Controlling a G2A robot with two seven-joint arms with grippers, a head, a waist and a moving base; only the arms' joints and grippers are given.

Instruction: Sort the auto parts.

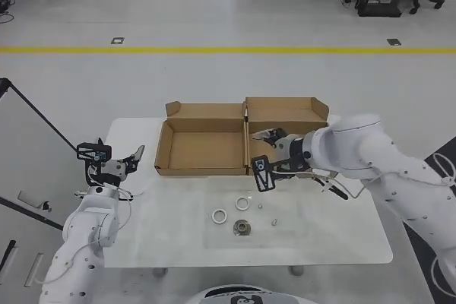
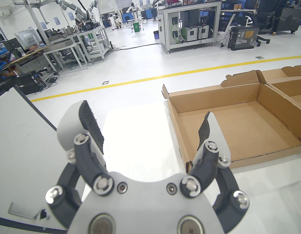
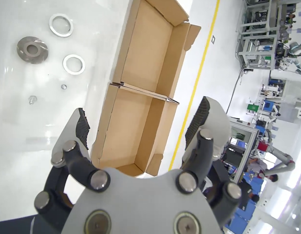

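Note:
Several metal parts lie on the white table [image 1: 159, 235]: two flat rings [image 1: 219, 216] [image 1: 242, 203], a flanged disc [image 1: 242, 226], a small nut [image 1: 259, 204] and a small bolt [image 1: 275, 222]. The right wrist view shows the rings [image 3: 61, 24] [image 3: 73, 64], disc [image 3: 32, 49], nut [image 3: 63, 86] and bolt [image 3: 31, 99]. Two open cardboard boxes [image 1: 201, 148] [image 1: 289, 114] stand side by side at the back, both bare inside. My right gripper [image 1: 264, 156] [image 3: 143, 109] hangs open and empty at the right box's front edge. My left gripper [image 1: 121, 156] [image 2: 146, 115] is open and empty at the table's left edge, left of the left box [image 2: 238, 127].
The boxes' flaps [image 1: 205, 112] stand up along their far sides. Bare tabletop lies between the parts and the front edge. A yellow floor line [image 1: 228, 50] runs behind the table. A grey panel [image 1: 23, 152] stands beside the table's left edge.

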